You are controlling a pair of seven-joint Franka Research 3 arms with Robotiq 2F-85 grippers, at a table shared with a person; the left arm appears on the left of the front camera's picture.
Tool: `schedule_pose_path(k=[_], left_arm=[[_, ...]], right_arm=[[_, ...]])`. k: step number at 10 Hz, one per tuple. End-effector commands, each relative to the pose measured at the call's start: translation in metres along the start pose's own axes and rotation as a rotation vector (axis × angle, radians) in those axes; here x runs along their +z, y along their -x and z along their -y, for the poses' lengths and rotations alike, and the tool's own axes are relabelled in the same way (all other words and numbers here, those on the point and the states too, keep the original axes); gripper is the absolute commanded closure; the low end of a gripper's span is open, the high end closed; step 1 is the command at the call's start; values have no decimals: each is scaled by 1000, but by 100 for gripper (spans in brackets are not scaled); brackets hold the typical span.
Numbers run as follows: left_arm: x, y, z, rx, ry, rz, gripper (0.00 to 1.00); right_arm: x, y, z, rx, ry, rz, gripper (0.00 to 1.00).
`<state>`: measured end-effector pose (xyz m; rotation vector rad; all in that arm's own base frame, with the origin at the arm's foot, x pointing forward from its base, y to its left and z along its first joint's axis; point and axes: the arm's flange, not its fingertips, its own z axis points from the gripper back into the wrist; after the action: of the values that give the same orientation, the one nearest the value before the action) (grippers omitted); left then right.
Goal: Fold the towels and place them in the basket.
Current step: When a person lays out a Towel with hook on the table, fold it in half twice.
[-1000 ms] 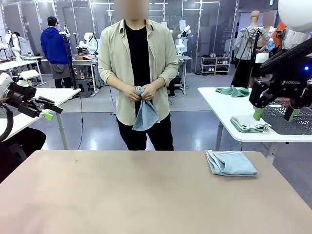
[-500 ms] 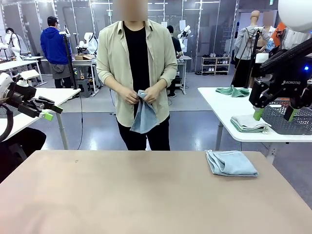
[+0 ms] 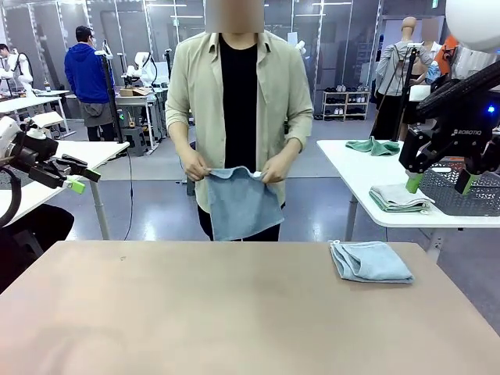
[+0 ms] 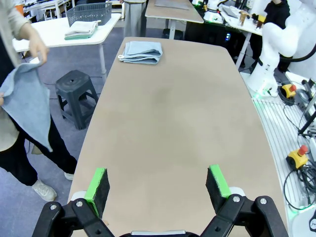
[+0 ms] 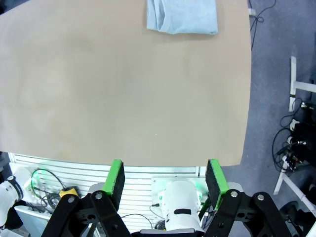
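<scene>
A person at the far side of the table holds one pale blue-grey towel [image 3: 242,201] spread between both hands, hanging in front of them; in the left wrist view that towel [image 4: 27,101] hangs from their hands beside the table. Another towel [image 3: 371,261] lies folded on the tan table [image 3: 234,312] at the far right, also visible as the folded towel [image 4: 142,51] and the folded towel [image 5: 181,17]. The dark grey basket [image 3: 467,190] stands on a white side table at the right. My left gripper [image 3: 81,179] hovers open at the left, and my right gripper [image 3: 440,183] hangs open high at the right.
The white side table [image 3: 351,168] carries a green cloth [image 3: 373,146] and a stack of folded cloths [image 3: 398,198] beside the basket [image 4: 89,13]. A black stool [image 4: 74,96] stands on the floor near the person. Another white table [image 3: 90,152] is behind my left gripper.
The person has opened the bunched towel out wide between both hands and shifted slightly to the right. Neither arm has moved.
</scene>
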<state>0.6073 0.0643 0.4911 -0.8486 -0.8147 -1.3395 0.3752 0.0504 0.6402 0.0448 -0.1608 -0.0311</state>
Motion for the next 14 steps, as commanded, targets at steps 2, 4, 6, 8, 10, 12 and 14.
schedule_pose_path(k=[2, 4, 6, 8, 10, 12, 14], left_arm=[[-1, 0, 1, -3, 7, -9, 0], [-1, 0, 1, -3, 7, -9, 0], [-1, 0, 1, -3, 7, -9, 0], [-1, 0, 1, -3, 7, -9, 0], [-1, 0, 1, -3, 7, -9, 0], [-1, 0, 1, -3, 7, -9, 0], [-1, 0, 1, -3, 7, -9, 0]], right_arm=[[1, -1, -1, -11, -1, -5, 18], [1, -1, -1, -11, -1, -5, 18], [1, -1, -1, -11, -1, -5, 18], [1, -1, -1, -11, -1, -5, 18], [1, -1, -1, -11, -1, -5, 18], [1, -1, -1, -11, -1, -5, 18], [1, -1, -1, -11, -1, -5, 18]])
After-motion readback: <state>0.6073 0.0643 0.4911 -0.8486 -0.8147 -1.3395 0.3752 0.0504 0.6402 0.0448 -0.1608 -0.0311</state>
